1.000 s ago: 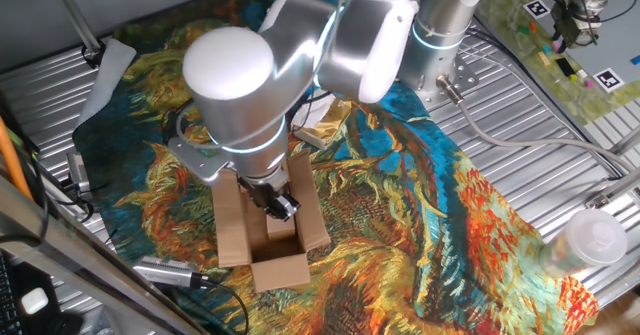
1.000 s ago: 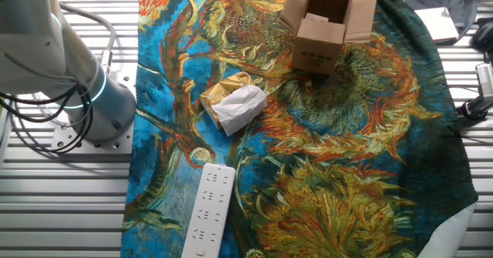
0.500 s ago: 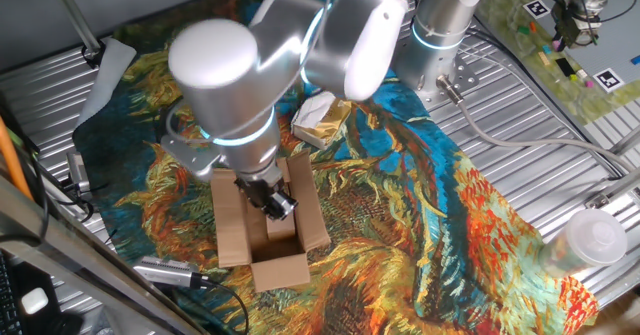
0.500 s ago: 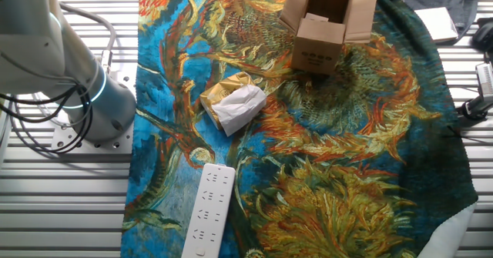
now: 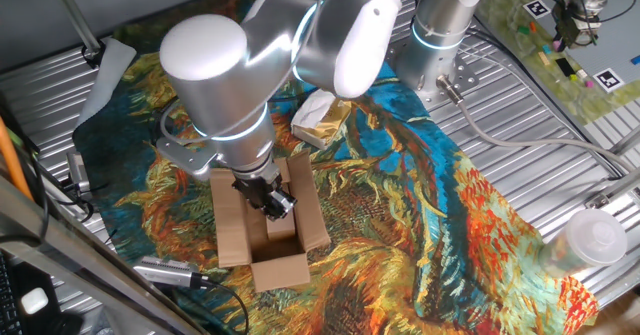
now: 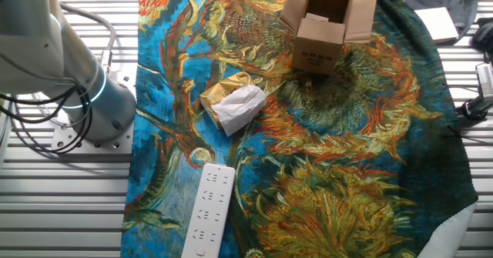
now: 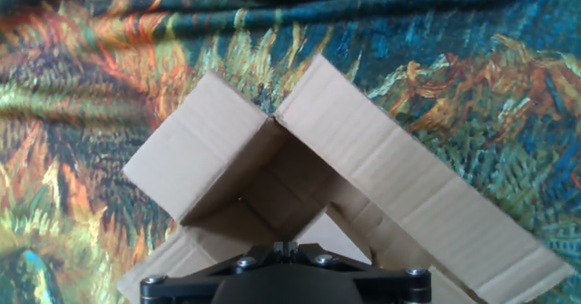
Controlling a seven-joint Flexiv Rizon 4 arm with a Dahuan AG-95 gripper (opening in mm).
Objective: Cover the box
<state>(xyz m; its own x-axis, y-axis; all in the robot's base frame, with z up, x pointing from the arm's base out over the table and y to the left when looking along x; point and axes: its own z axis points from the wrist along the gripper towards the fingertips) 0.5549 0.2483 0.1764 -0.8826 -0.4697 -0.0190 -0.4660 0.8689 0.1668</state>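
Observation:
The box [image 5: 234, 231] is a small brown cardboard carton on the sunflower cloth, with its four flaps spread open. In the other fixed view the box [image 6: 316, 48] stands at the top edge, its upper part cut off. My gripper [image 5: 272, 204] hangs over the box's open mouth, pointing down between the flaps. In the hand view the two fingertips [image 7: 287, 246] meet with nothing between them, so the gripper is shut. Below them the box flaps [image 7: 363, 159] fan outward and a smaller cardboard box lies inside.
A white-and-yellow wrapped packet [image 5: 318, 115] lies behind the box, and the other fixed view also has this packet [image 6: 233, 104]. A white power strip [image 6: 206, 210] lies on the cloth edge. A metal tool [image 5: 170, 271] rests left of the box, and a clear plastic cup [image 5: 590, 241] at the far right.
The arm's big wrist joint has swung to the left and slightly up. The gripper stays over the box mouth, and the box has not moved.

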